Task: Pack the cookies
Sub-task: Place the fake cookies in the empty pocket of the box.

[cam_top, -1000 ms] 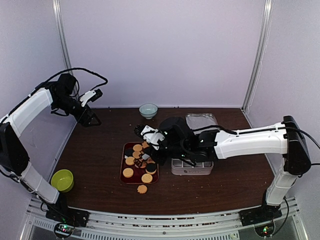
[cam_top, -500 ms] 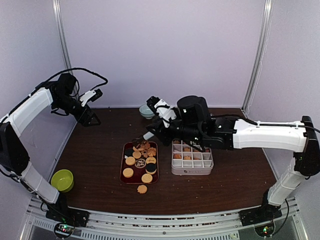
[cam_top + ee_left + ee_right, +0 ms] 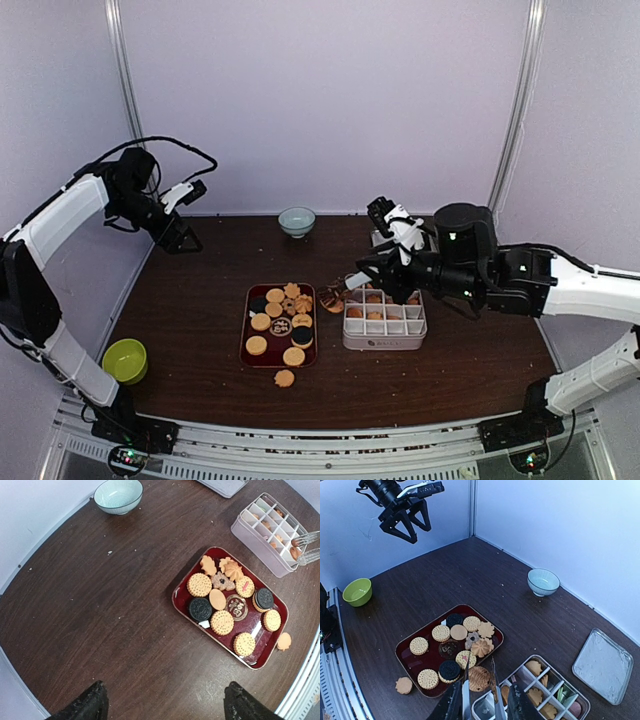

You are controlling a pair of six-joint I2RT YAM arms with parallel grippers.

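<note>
Withdrawn from its low position over the red tray point(image 3: 245, 350) a second earlier, the right pincer point(image 3: 333, 297) stood at the left end of the divided box point(image 3: 385, 342) in the top view, gripping tongs that pinched a brown round cookie point(image 3: 329, 299). This indicated a pick completed and a placement about to follow. The left pincer point(image 3: 182, 243) had not moved. It hung spread at the far left, well apart from the work. The remaining cookies point(image 3: 280, 320) lay on the tray, and one stray cookie point(image 3: 285, 378) lay on the desk point(image 3: 200, 320) just in front of it. The right arm hid part of the clear lid point(image 3: 400, 238).

In the left wrist view, the left pincer point(image 3: 167, 707) showed both fingers wide apart, gripping nothing. The tray point(image 3: 178, 596) and box point(image 3: 255, 550) lay far below. The tongs were cut off at the frame edge.

In the right wrist view, the right pincer point(image 3: 480, 672) held tongs that clamped the cookie point(image 3: 479, 679) between their tips, between the tray point(image 3: 400, 652) and the box point(image 3: 565, 676). Several cells already held cookies. The frame's lower edge cut off the nearest cells, so the target cell could not be identified.
</note>
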